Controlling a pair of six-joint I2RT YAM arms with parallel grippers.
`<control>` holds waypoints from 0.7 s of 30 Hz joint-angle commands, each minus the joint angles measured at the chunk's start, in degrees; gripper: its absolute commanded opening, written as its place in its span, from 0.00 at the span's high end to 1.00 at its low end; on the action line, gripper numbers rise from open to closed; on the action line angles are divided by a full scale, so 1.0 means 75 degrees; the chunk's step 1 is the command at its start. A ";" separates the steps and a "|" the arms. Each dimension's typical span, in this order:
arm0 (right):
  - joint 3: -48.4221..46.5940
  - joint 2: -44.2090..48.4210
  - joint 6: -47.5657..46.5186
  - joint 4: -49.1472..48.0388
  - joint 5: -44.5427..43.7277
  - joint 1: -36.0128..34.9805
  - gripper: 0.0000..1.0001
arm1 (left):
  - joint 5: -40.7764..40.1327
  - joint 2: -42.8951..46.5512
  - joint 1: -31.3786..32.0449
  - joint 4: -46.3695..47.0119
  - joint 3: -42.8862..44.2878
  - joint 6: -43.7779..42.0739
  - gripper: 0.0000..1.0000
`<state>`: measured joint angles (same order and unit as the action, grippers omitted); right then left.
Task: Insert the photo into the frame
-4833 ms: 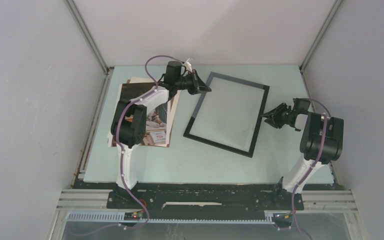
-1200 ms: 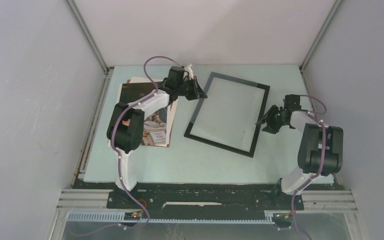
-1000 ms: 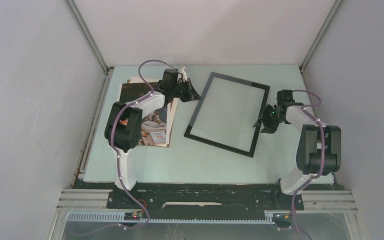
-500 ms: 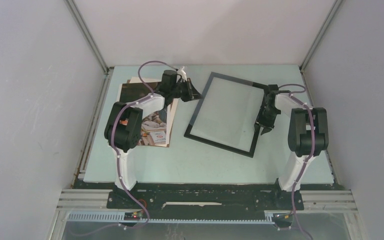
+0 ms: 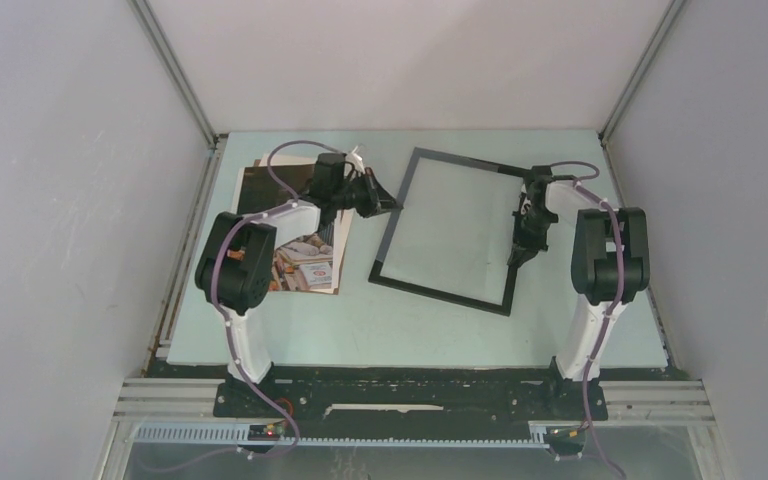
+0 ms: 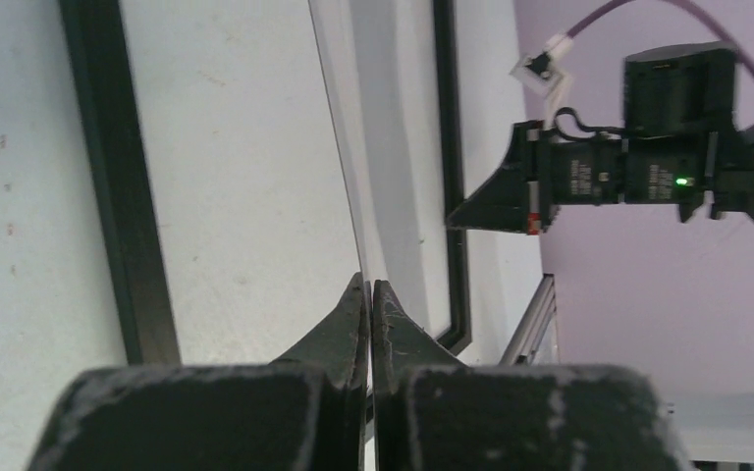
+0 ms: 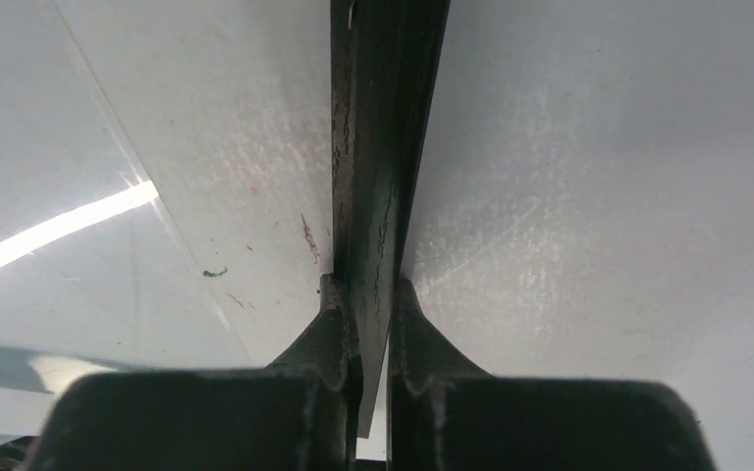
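The right pincer (image 7: 368, 285) is closed on the thin black right edge of the frame (image 7: 383, 118); the left pincer (image 6: 365, 285) is pressed tight, seemingly nipping the clear pane (image 5: 455, 225) at its left edge. The frame looks light, stiff and slick, the pane breakable, so rim grips suit it; the photo (image 5: 305, 262) lies flat on the counter (image 5: 410, 330), left of the frame, partly under the left arm.
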<state>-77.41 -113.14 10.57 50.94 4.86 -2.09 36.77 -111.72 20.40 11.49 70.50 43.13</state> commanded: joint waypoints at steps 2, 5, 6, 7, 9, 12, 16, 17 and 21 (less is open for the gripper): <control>0.0412 -0.0034 -0.1122 -0.0248 -0.0132 -0.0190 1.00 | 0.0324 0.0914 -0.0071 0.0812 -0.0365 0.0492 1.00; 0.0437 -0.0058 -0.0893 -0.0260 -0.0132 -0.0196 0.99 | 0.0390 0.0974 -0.0066 0.1140 -0.0622 0.0782 1.00; 0.0457 -0.0030 -0.0762 -0.0264 -0.0200 -0.0211 0.95 | 0.0415 0.0968 -0.0071 0.1262 -0.0687 0.0872 1.00; 0.0459 0.0035 -0.0590 -0.0250 -0.0289 -0.0208 0.89 | 0.0465 0.0949 -0.0070 0.1462 -0.0762 0.1020 1.00; 0.0527 0.0344 -0.0085 -0.0303 -0.0438 -0.0113 0.73 | 0.0737 0.0862 -0.0071 0.1962 -0.0792 0.1370 1.00; 0.1165 0.1383 0.0545 -0.1057 0.0021 0.0311 0.55 | 0.1044 0.0712 -0.0066 0.2853 -0.0785 0.2126 1.00; 0.2273 0.2218 0.1273 -0.2679 0.2184 0.1548 0.44 | 0.1204 0.0666 -0.0043 0.4165 -0.0886 0.3388 1.00; 0.2471 0.2255 0.1431 -0.3042 0.2568 0.1780 0.44 | 0.1202 0.0696 -0.0029 0.4466 -0.0907 0.3703 1.00; 0.2798 0.2164 0.1902 -0.3772 0.3075 0.2185 0.44 | 0.1118 0.0779 0.0181 0.5134 -0.0795 0.4537 1.00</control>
<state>-58.30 -97.47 18.79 32.77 19.53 12.91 43.86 -107.26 20.36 38.57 65.06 67.64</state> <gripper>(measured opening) 0.560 0.003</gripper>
